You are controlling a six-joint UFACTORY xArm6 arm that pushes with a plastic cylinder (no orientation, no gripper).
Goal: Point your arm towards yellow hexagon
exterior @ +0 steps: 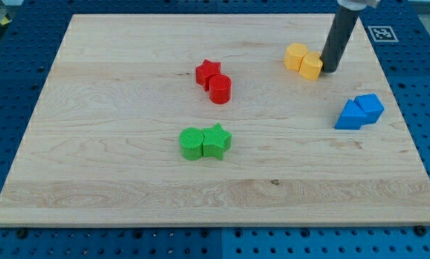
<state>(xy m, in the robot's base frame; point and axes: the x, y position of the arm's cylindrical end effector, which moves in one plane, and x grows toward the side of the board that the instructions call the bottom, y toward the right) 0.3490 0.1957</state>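
Observation:
Two yellow blocks sit together near the view's top right: a yellow hexagon [312, 65] and, on its right, another yellow block [296, 55] whose shape is unclear. My tip [329, 70] is at the end of the dark rod that comes down from the view's top. It stands right beside the other yellow block on its right side, touching it or nearly so.
A red star [208, 72] and a red cylinder [221, 90] touch near the middle top. A green cylinder [192, 142] and a green star [216, 139] touch below them. Two blue blocks [359, 111] sit at the right. The wooden board [114, 187] rests on a blue pegboard.

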